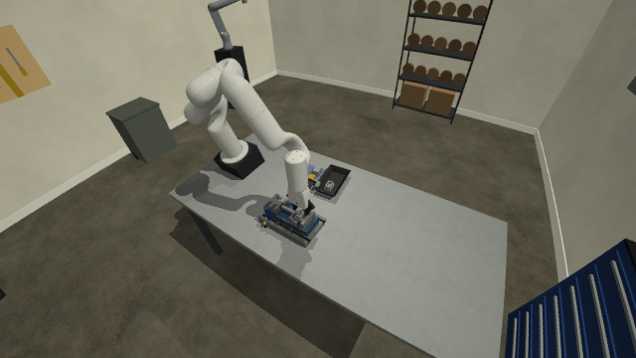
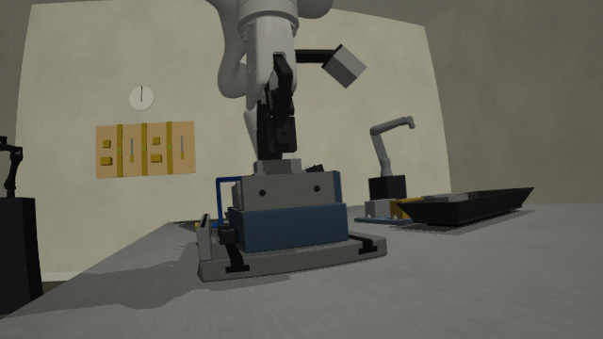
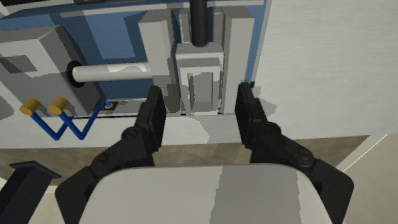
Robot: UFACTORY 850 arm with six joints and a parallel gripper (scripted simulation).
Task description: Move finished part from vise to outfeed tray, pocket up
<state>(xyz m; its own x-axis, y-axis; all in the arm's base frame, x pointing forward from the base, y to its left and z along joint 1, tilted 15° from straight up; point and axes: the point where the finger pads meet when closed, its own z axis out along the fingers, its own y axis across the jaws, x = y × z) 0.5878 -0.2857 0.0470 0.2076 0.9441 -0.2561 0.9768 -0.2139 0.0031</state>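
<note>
Above table, claw gapes empty, seemingly straddling vise-held part.

One vise, one outfeed tray, two finished parts, two fingers.
</note>
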